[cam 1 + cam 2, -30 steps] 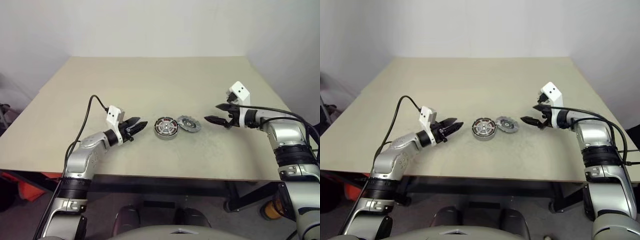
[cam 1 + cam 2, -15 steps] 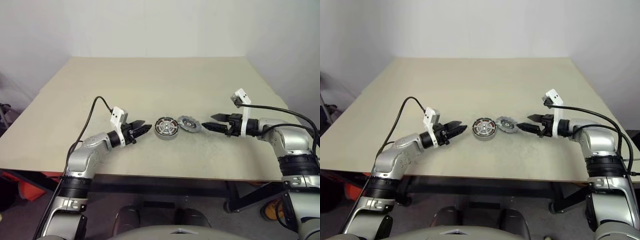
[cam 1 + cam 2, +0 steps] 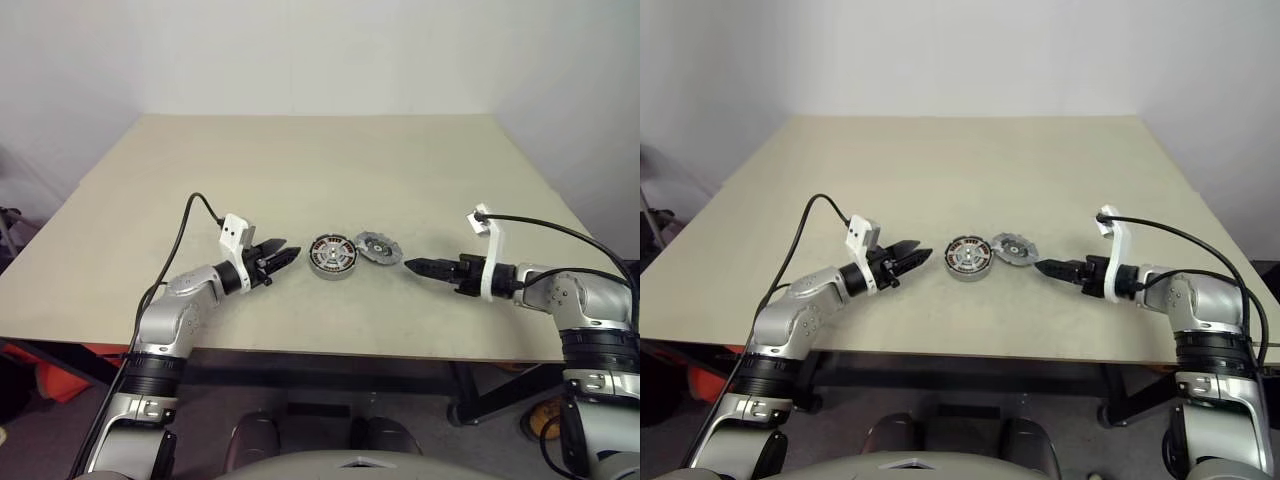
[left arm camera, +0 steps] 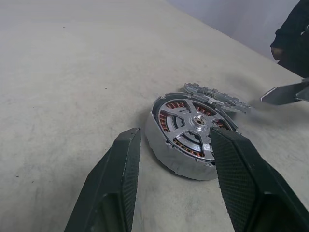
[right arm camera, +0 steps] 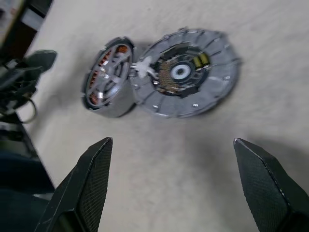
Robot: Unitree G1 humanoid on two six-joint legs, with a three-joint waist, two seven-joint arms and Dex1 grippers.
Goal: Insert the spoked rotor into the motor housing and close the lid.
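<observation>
the spoked rotor [image 4: 195,123] sits seated in the motor housing [image 3: 332,257] mid-surface [image 3: 300,170], the lid [image 3: 378,247] leaning against its rim. both tools, left [image 3: 283,257] and right [image 3: 420,267], stand released, empty. the stiff, thin metal lid looks slippery; its outer edge seems the best hold.

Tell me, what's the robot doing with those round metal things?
It is putting a small motor together on the table. The shiny rotor already sits inside the housing, with the copper windings showing around it. The lid is not on yet; it leans against the housing's edge. Neither hand holds anything. The left hand waits open just beside the housing, and the right hand, open wide, points at the lid from the other side, probably about to pick it up.
</observation>
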